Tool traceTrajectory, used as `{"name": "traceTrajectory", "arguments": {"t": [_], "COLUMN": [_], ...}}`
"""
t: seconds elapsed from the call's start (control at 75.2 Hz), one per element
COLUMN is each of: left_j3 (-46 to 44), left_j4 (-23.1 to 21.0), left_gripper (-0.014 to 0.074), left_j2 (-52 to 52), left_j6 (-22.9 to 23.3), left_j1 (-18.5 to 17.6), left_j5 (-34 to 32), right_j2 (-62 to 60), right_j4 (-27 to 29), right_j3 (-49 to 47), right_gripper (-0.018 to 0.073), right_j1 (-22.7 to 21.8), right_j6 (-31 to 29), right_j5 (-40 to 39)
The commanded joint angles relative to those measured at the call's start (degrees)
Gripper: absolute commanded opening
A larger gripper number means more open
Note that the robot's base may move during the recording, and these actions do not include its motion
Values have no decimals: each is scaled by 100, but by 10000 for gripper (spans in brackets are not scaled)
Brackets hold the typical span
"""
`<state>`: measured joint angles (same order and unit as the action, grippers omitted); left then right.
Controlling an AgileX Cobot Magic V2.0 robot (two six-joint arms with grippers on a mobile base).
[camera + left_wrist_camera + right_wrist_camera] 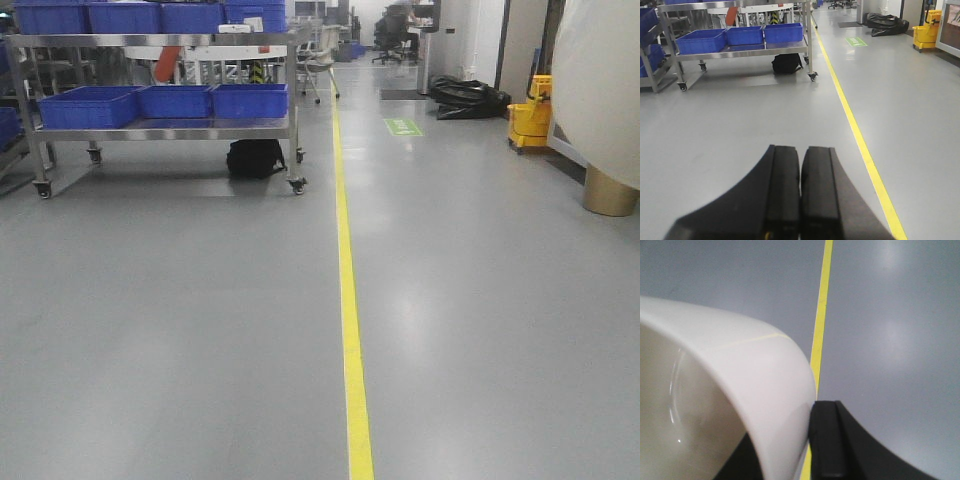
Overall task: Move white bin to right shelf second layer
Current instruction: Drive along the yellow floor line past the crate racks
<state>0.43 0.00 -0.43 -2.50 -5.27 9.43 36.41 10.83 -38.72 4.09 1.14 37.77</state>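
The white bin [740,365] fills the left of the right wrist view, held off the grey floor. My right gripper [790,435] is shut on its rim wall: one black finger [827,440] presses the outside, and the other shows dark inside the tub. In the left wrist view my left gripper [800,150] is shut with nothing in it, its pads together above the floor. The right shelf second layer is out of view. At the right edge of the front view is a large white rounded shape [595,90]; I cannot tell if it is the bin.
A wheeled steel cart [160,130] with blue crates [90,105] stands at the back left, with a black bag [255,158] under it. A yellow floor line [347,300] runs down the aisle. At the back right are a yellow mop bucket [530,120] and black bags [470,97].
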Motion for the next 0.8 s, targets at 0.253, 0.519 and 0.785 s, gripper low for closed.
{"name": "traceTrajectory", "arguments": {"t": [0.253, 0.519, 0.785], "left_j3": [211, 211, 211], "left_j4": [0, 0, 0], "left_gripper": [85, 85, 85], "left_j2": [-80, -80, -80], "left_j6": [30, 30, 30], "left_j1": [-33, -33, -33], "left_j5": [-500, -500, -500], "right_j2": [-24, -24, -24], "right_j4": [88, 88, 88], "right_j3": [-172, -172, -172], "right_gripper": [56, 56, 56], "right_j1": [-26, -26, -26], "right_j6": [-20, -20, -20], "right_j5": [-491, -491, -491]}}
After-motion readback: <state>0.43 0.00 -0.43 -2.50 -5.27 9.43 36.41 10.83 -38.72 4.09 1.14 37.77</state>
